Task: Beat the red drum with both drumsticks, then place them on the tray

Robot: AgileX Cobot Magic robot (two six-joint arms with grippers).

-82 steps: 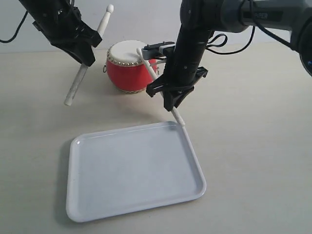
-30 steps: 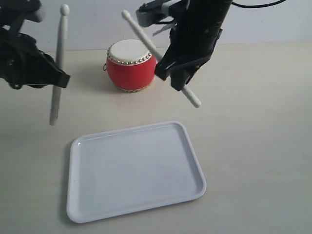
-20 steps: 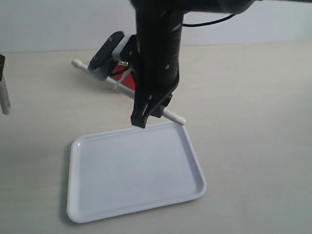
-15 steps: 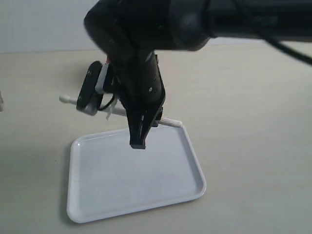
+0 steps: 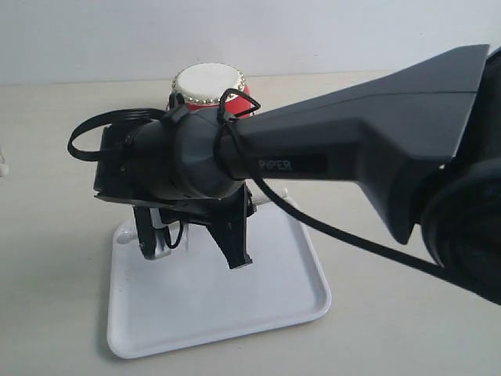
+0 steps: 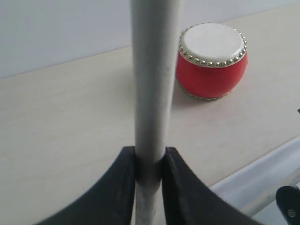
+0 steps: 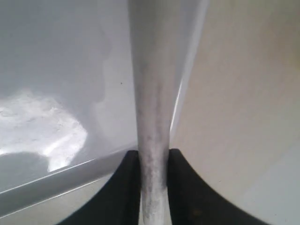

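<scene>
Jaws on L arm pinch one drumstick [image 6: 154, 70] above bare worktop [image 6: 61, 122], w/ the red drum [image 6: 212, 61] standing well beyond it. Jaws on R arm pinch the other drumstick [image 7: 152, 84] just over the tray [image 7: 56, 70], stick crossing its rim; R arm [image 5: 352, 149] hides the lower part of the drum in ext. view.

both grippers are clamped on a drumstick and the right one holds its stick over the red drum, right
Not quite. The right gripper holds its drumstick over the white tray's rim, not the red drum, as the right wrist view shows. The rest holds.
</scene>
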